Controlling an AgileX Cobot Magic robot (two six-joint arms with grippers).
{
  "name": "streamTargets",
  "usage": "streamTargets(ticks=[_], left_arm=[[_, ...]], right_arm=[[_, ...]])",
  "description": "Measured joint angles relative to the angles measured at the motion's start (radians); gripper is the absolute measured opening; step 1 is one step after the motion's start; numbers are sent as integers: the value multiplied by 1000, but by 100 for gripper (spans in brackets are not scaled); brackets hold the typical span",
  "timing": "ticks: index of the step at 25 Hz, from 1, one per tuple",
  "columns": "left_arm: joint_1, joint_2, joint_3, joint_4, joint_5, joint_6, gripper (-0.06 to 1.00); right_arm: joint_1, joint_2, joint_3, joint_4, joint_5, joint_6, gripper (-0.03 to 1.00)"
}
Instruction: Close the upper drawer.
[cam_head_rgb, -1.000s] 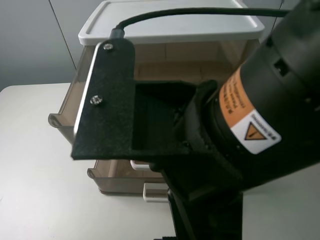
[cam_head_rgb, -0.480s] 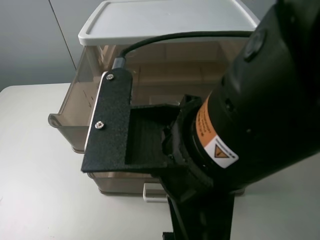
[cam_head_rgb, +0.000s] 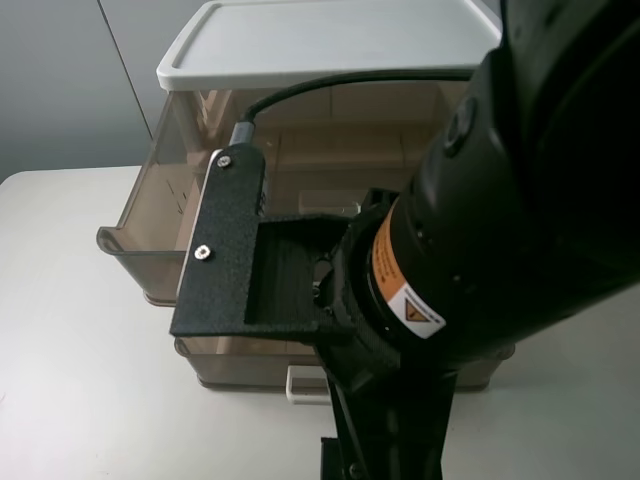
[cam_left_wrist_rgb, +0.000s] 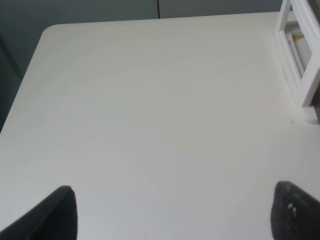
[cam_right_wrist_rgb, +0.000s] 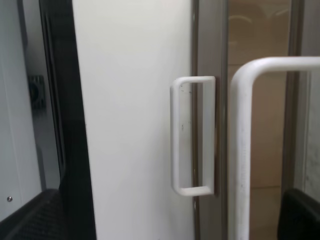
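Worktop (cam_head_rgb: 60, 350), white, is carrying the drawer unit (cam_head_rgb: 240, 365) at its far side. In the high view, from the left, the upper drawer (cam_head_rgb: 150, 200) is standing pulled well out from under the white lid (cam_head_rgb: 330, 40), its flared corner overhanging the tiers below. Just right of that, a black bracket (cam_head_rgb: 225, 250) with a cable (cam_head_rgb: 300, 90) is covering the drawer's middle. The right arm (cam_head_rgb: 520, 200) is filling the rest of the view and hiding the drawer's front.

The left pincer (cam_left_wrist_rgb: 175, 215) is hovering over bare worktop, well apart from the unit. Its fingertips (cam_left_wrist_rgb: 60, 210) are sitting wide apart, holding and touching nothing. A white frame (cam_left_wrist_rgb: 300, 55) is showing at one edge of that wrist view.

The right pincer (cam_right_wrist_rgb: 170, 220) is facing the drawer fronts with its fingertips (cam_right_wrist_rgb: 35, 215) spread wide, gripping nothing. A smaller handle (cam_right_wrist_rgb: 192, 135) on a lower drawer is lying in the gap between them. The upper drawer's loop handle (cam_right_wrist_rgb: 242, 125) is running close past the other fingertip; whether they are touching cannot be told.
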Motion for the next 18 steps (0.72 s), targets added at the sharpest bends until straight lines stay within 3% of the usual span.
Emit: streamTargets(ticks=[18], left_arm=[[0,0,0,0,0,0,74]], right_arm=[[2,0,0,-172,1,2,69]])
